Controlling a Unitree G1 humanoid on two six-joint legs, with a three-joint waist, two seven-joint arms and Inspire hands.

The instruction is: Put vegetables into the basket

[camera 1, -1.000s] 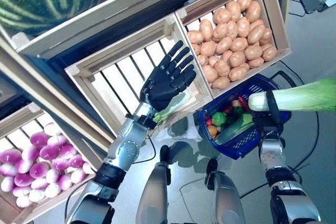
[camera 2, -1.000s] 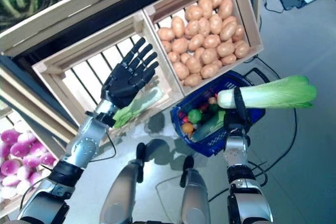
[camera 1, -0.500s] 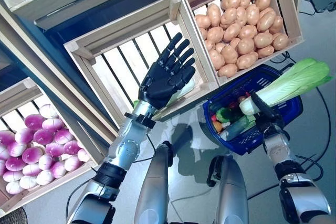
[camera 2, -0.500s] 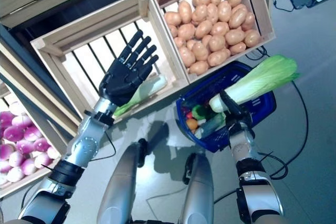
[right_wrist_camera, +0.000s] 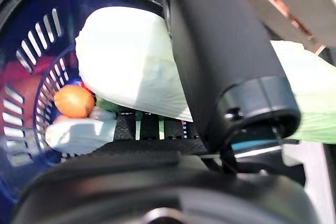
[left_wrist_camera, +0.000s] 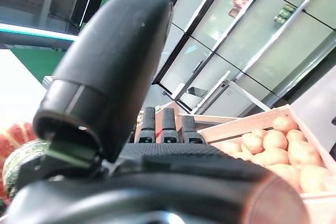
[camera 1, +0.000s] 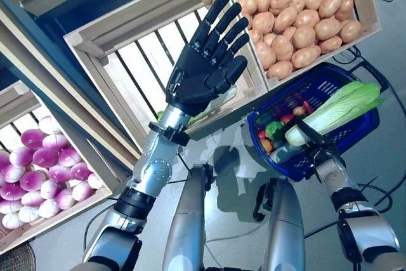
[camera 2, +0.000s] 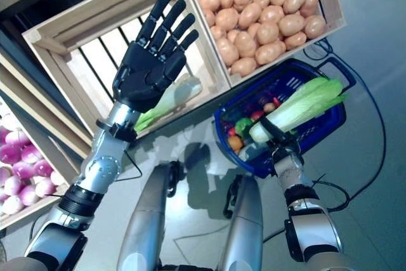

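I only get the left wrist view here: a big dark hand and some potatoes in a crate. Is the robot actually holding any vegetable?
Observer: Yes, the right hand grips a pale green cabbage; the left hand is open and empty.
Operator: Where is that cabbage?
Observer: Over a blue basket on the floor, its white stem end low, not released.
Operator: Is the basket empty?
Observer: No, the right wrist view shows an orange round vegetable already inside.
Operator: Anything else nearby?
Observer: One leafy vegetable lies in the slatted crate behind the left hand.
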